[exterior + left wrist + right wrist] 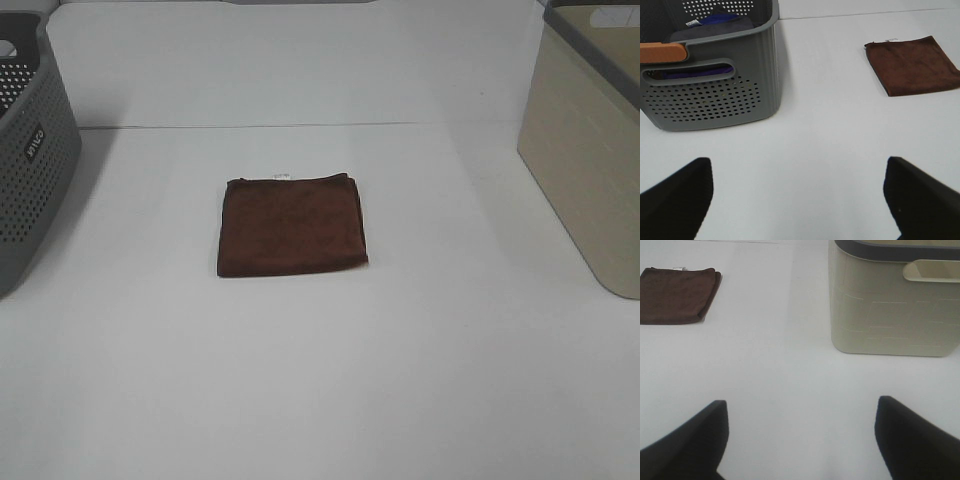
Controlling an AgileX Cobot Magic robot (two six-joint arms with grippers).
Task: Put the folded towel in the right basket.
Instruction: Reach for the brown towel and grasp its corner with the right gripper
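A folded dark brown towel (292, 225) lies flat on the white table at the middle of the exterior view. It also shows in the left wrist view (912, 65) and in the right wrist view (677, 295). The right basket (590, 140) is beige with a dark grey rim and stands at the right edge; it also shows in the right wrist view (895, 300). My left gripper (800, 200) is open and empty, far from the towel. My right gripper (800, 440) is open and empty, in front of the beige basket. Neither gripper shows in the exterior view.
A grey perforated basket (30, 160) stands at the left edge; in the left wrist view (710, 75) it holds purple cloth and has an orange handle piece. A seam (300, 125) runs across the white table behind the towel.
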